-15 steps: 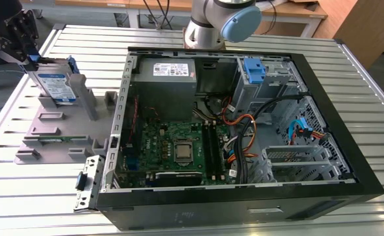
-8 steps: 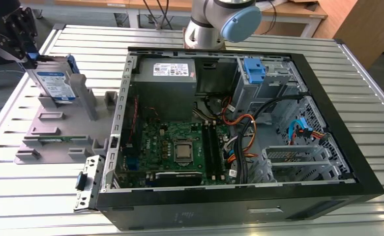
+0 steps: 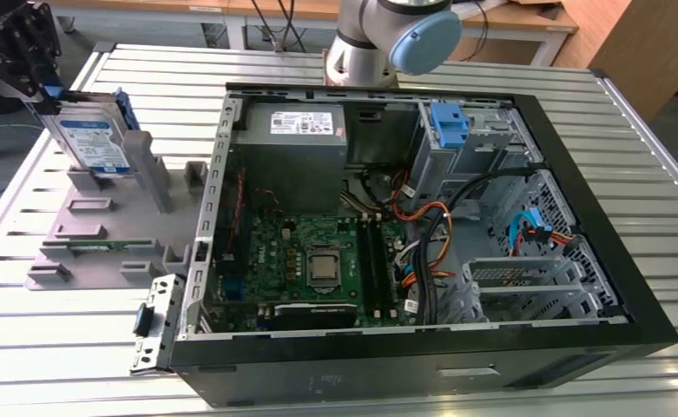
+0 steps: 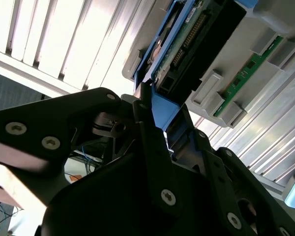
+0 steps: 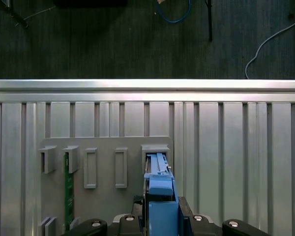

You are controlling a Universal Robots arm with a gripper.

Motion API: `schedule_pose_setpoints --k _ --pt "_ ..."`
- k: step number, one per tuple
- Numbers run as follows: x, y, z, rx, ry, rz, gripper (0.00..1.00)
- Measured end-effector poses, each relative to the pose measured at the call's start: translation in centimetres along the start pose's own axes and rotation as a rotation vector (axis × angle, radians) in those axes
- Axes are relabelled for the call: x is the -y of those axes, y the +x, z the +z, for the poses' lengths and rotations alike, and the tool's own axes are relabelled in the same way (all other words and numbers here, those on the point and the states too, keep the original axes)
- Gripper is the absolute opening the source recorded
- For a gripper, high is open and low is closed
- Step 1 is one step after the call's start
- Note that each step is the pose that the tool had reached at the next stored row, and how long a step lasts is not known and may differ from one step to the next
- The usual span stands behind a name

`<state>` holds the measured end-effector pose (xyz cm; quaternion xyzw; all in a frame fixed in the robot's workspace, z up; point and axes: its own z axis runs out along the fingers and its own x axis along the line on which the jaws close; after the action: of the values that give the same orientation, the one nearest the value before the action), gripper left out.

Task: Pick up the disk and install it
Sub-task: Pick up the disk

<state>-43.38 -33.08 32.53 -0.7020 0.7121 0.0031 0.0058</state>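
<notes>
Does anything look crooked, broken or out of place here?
Nothing looks spilled or broken. The disk stands on edge, slightly tilted, at the grey holder, its blue rail clamped by the end effector. The computer case lies open.

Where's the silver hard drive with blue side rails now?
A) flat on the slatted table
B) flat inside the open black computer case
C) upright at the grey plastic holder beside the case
C: the silver hard drive stands on edge at the grey plastic holder, outside the open black computer case, with the hand gripping its blue rail.
</notes>
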Motion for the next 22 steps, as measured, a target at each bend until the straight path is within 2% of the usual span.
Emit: schedule_pose_setpoints --k 16,22 --pt "0.0 0.0 -0.08 0.0 -0.0001 0.0 0.36" --pt "0.0 -0.02 -1.16 0.0 -0.0001 0.0 0.36"
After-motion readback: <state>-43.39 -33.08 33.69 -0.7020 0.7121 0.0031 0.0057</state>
